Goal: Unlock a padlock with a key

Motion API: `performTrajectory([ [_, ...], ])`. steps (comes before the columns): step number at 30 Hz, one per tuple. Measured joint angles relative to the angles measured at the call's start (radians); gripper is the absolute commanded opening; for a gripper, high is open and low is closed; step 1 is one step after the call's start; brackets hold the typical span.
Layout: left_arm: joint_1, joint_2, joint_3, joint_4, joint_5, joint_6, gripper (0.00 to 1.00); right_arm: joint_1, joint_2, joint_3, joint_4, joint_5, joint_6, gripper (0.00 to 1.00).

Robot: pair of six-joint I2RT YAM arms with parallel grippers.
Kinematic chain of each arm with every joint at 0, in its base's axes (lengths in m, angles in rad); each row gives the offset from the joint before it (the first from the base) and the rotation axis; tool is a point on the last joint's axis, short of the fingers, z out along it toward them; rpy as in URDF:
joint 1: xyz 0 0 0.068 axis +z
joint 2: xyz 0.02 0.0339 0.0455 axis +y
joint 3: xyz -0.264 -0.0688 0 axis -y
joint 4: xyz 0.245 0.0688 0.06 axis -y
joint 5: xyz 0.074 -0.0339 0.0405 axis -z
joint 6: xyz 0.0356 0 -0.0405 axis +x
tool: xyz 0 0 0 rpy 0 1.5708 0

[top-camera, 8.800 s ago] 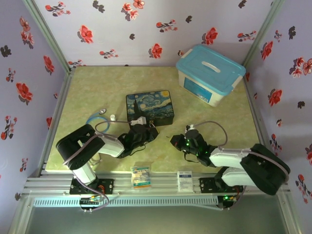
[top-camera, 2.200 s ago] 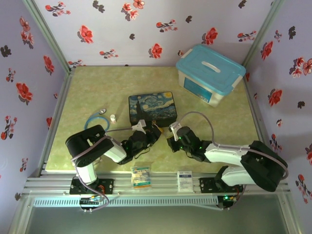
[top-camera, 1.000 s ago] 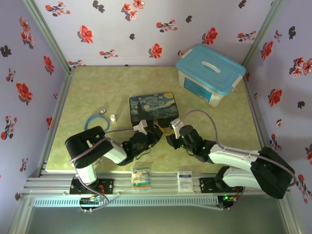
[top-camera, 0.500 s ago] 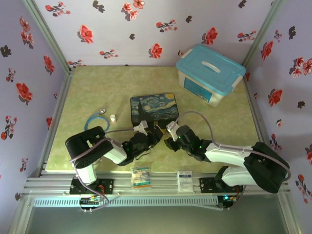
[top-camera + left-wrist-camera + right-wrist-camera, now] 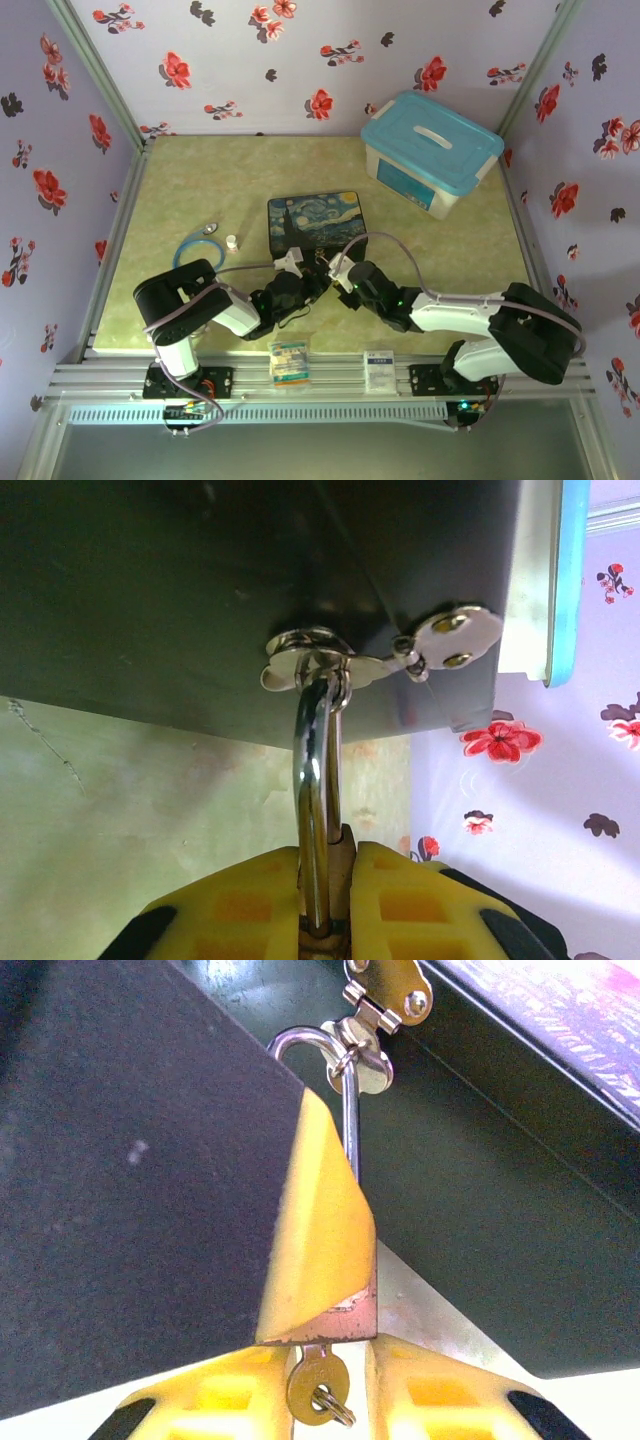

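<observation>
Padlock (image 5: 316,780) body mostly hidden within left gripper (image 5: 326,890); key (image 5: 316,1388) blade unseen.

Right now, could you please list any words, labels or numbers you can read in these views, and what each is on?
None is legible.
Left card and right card on the front rail: print too small to read.
Label on the blue-lidded bin: blurred.
The padlock and the key: no marking shows.
</observation>
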Motion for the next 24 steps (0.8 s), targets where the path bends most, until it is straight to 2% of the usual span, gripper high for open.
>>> performTrajectory([
  [2,0.000,0.000,0.000,-0.001,-0.005,-0.008,0.00,0.010,0.011,0.000,0.013,0.014,-0.017,0.14],
  [9,0.001,0.000,0.000,-0.009,-0.011,-0.015,0.00,0.015,0.032,-0.012,0.056,0.008,0.007,0.07],
  [17,-0.001,0.000,-0.012,-0.015,0.025,-0.013,0.00,-0.058,0.001,-0.127,0.220,-0.203,0.223,0.06],
  [24,-0.010,0.000,-0.023,-0.031,0.051,0.010,0.03,-0.063,-0.003,-0.185,0.293,-0.275,0.377,0.05],
])
